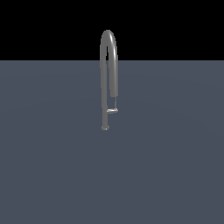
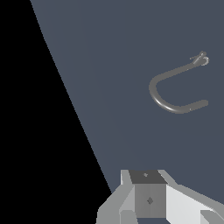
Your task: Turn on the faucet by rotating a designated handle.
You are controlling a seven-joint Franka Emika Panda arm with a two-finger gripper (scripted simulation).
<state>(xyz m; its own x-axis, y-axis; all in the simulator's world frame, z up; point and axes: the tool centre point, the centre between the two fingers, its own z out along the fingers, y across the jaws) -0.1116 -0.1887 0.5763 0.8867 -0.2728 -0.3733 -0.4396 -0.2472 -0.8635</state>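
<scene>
— Gripper [image 2: 164, 216] first: where is it?
— Only its pale body shows in the wrist view, well apart from everything; whether its jaws are open or closed cannot be told.
— And the tabletop [image 1: 52, 166]?
— Slate-grey; the faucet [image 1: 108, 65] stands upright on it.
— The handle [image 1: 112, 111]?
— A small silver stub low on the tube, just above the foot.

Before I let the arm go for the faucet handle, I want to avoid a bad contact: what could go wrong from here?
1. The handle is a tiny stub right beside the faucet tube, so the gripper may well strike or grab the tube instead.
2. The wrist view shows the gripper far from the faucet, and its fingertips are cut off at the frame edge, so its opening can't be checked.
3. The arm is absent from the exterior view, leaving the approach poorly monitored.
</scene>
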